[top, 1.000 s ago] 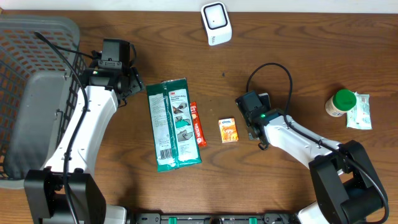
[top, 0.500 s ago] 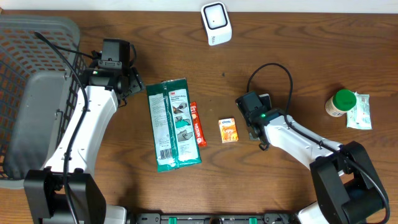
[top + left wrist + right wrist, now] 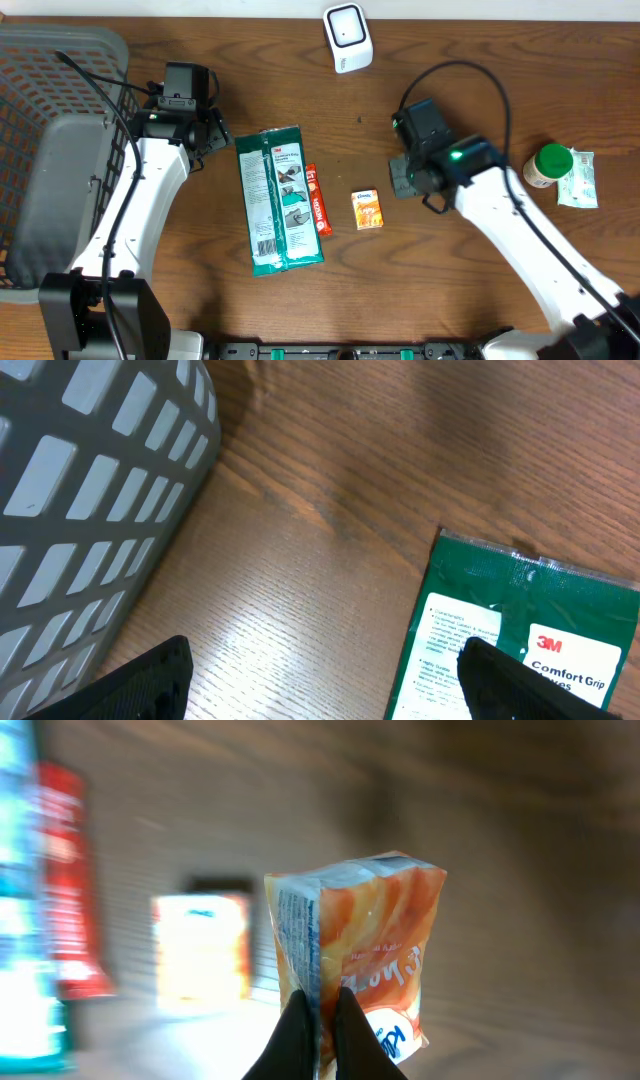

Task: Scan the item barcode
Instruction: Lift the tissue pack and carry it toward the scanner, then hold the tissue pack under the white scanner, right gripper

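A small orange tissue packet (image 3: 365, 955) hangs pinched by its edge, lifted off the table, with my right gripper (image 3: 322, 1005) shut on it. From overhead that gripper (image 3: 404, 181) hovers right of a second orange packet (image 3: 367, 210), which lies flat on the wood and shows blurred in the right wrist view (image 3: 200, 952). The white scanner (image 3: 347, 37) stands at the table's far edge. My left gripper (image 3: 320, 690) is open and empty above bare wood, its right finger (image 3: 525, 682) over the top corner of a green 3M package (image 3: 520, 630).
The green package (image 3: 279, 198) and a red bar (image 3: 317, 199) lie left of the packet on the table. A grey mesh basket (image 3: 45, 60) fills the left side. A green-capped bottle (image 3: 548, 165) and a white pouch (image 3: 580, 180) sit at the far right.
My right gripper has closed on the orange packet and risen from the table, moving toward the far side. The left arm has not moved.
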